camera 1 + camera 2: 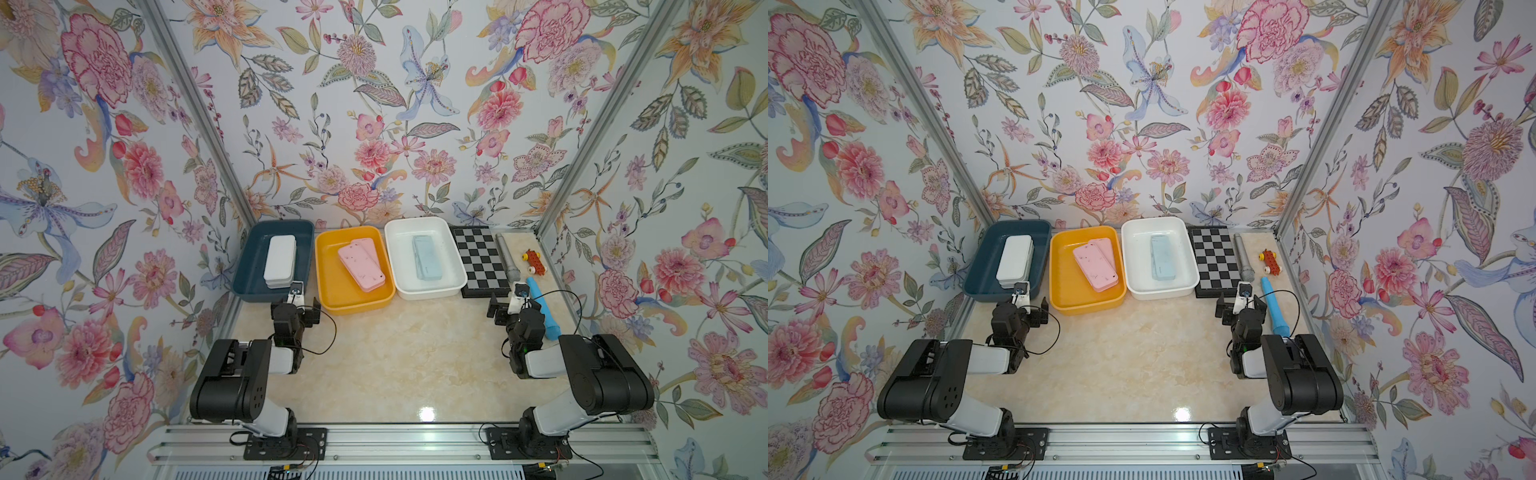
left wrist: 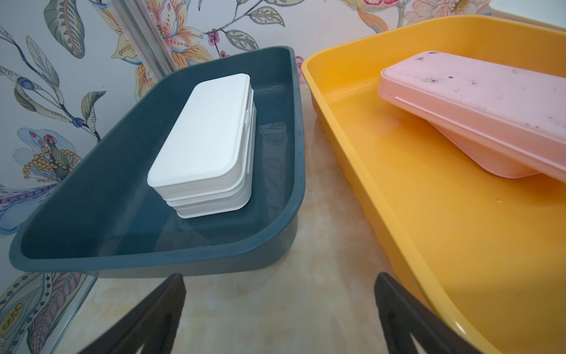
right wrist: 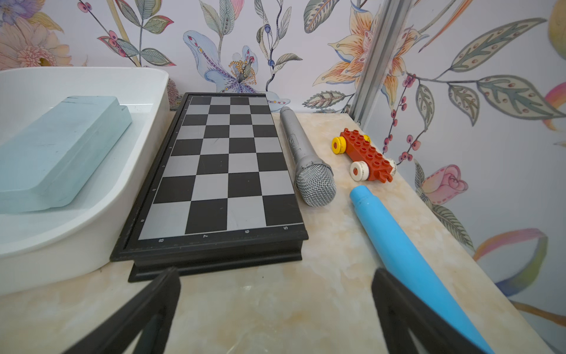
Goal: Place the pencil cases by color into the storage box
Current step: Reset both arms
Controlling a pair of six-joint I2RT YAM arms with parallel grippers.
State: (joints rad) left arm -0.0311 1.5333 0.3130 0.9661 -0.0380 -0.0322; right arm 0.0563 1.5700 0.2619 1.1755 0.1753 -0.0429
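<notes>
Pencil cases sorted into 3 bins, both grippers open and empty.

In both top views the bins sit in a row across mid-frame: a neat stack of white cases (image 1: 280,261) in the dark blue bin (image 1: 305,249) at left, 2 speckled pink cases (image 1: 360,266) crossed at an angle in the yellow bin (image 1: 332,286) at centre, and light blue cases (image 1: 427,257) stacked in the white bin (image 1: 401,257). Right of that lie a chessboard (image 1: 480,262), a grey microphone (image 1: 507,257), a red brick car (image 1: 535,262) and a blue stick (image 1: 544,309). The left gripper (image 2: 278,282) hangs with jaws wide apart, holding nothing, near the dark blue and yellow bins. The right gripper (image 3: 275,275), equally wide and empty, is near the chessboard, with the stick just beside it.
</notes>
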